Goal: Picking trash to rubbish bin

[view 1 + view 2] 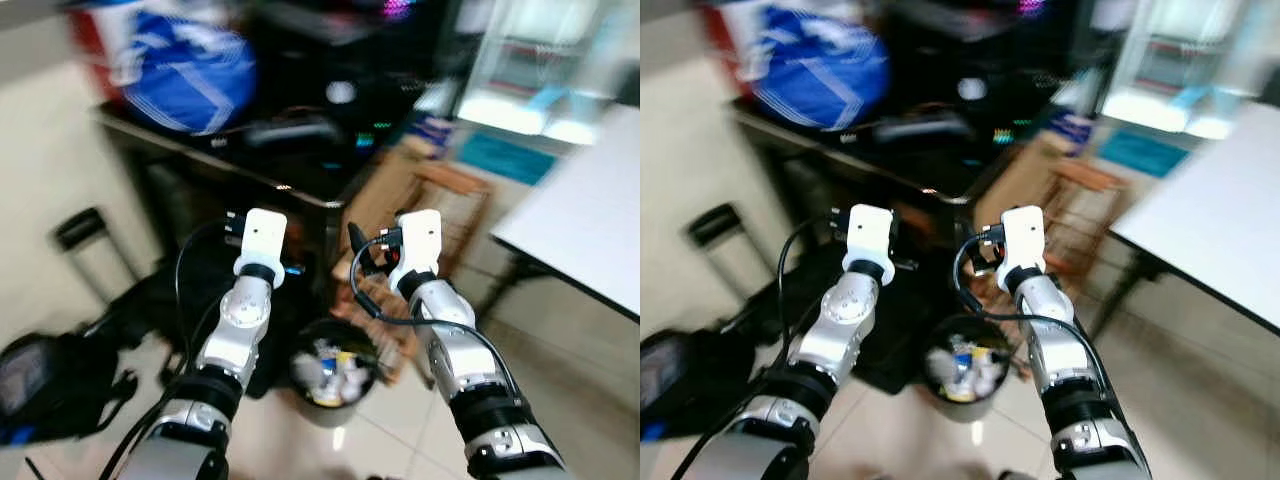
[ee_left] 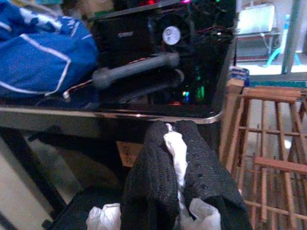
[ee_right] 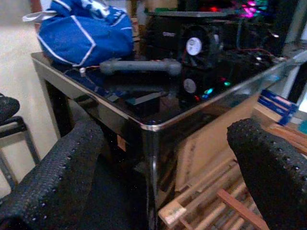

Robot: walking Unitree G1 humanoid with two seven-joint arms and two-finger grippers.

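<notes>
White crumpled tissue point(image 2: 175, 152) is clamped in the left gripper point(image 2: 175, 143). The right gripper point(image 3: 158, 167) is held wide open in front of the black table's corner.

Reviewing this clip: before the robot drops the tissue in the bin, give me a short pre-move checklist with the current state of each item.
1. Left gripper shut on the white tissue: ok.
2. Rubbish bin in sight on the floor between the arms: ok, already holding some trash.
3. Left gripper over the bin's opening: not ok; it sits up and to the robot's left of the bin.
4. Right gripper open and holding nothing: ok.
5. Clearance from the black glass table edge ahead: ok, both grippers are still short of it.
</notes>
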